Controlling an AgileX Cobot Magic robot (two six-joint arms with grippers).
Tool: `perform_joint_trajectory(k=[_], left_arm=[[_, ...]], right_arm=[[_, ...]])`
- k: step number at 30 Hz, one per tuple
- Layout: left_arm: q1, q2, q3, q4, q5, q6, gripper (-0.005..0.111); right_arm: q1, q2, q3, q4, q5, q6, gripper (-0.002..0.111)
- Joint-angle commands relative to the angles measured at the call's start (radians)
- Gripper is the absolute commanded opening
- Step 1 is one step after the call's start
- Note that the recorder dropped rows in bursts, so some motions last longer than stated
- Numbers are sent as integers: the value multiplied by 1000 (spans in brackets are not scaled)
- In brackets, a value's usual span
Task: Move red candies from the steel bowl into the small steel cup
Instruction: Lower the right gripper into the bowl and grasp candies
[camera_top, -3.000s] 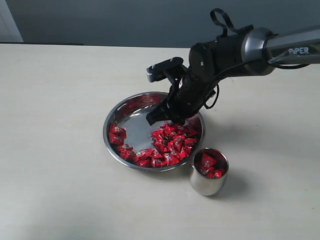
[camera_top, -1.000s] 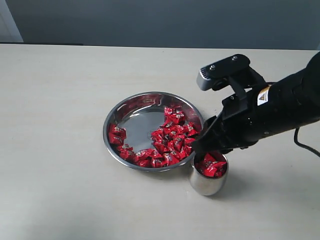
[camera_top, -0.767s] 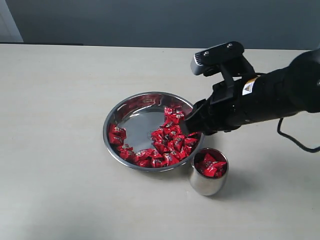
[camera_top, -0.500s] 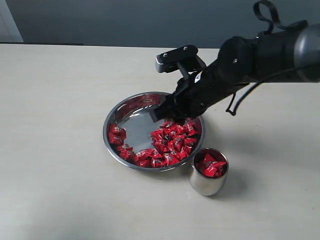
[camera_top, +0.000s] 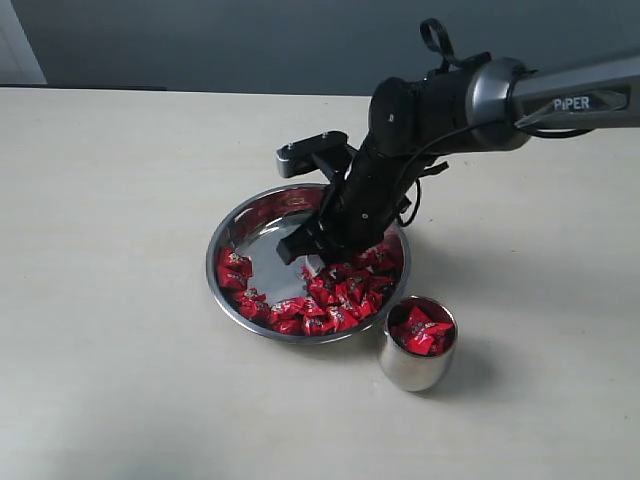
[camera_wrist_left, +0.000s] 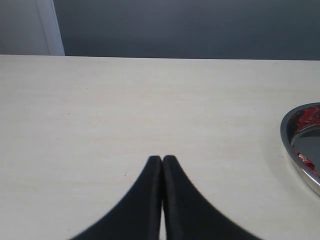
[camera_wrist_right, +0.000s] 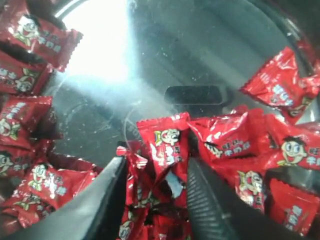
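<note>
Exterior view: one bowl (camera_top: 216, 262) and one cup (camera_top: 408, 372) stand on the worktop (camera_top: 120, 180), the cup just beside the bowl's near-right rim. The candies (camera_top: 340, 292) lie heaped and overlapping across the bowl's right and near parts, too many for an exact count. At least three more show at the cup's mouth. The right gripper (camera_top: 312, 250) is down inside the bowl at the heap's edge. Right wrist view: its two fingers (camera_wrist_right: 107, 200) stand apart, straddling one candy, contact unclear. Left wrist view: the left gripper (camera_wrist_left: 162, 161) has its two fingers pressed together over the worktop, apart from the bowl
</note>
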Motion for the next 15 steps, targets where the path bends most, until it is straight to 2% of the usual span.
perform_joint_trajectory(k=[1,8,9,12,13,15], left_arm=[[-5,-5,3,0,-6,-2,0],[-5,-5,3,0,-6,-2,0],[-5,-5,3,0,-6,-2,0],[-5,-5,3,0,-6,-2,0],[-5,-5,3,0,-6,-2,0],[-5,-5,3,0,-6,-2,0]], right_arm=[[-3,21,-8,1,2,-9,39],[-3,38,-8,19,-14,-9,37],[-3,38,-8,19,-14,-9,33],[-3,31,-8,23,-19,-9,5],[-3,27,-8,24,-23,-9,0],[-3,10,-8,28,-31,-9,0]])
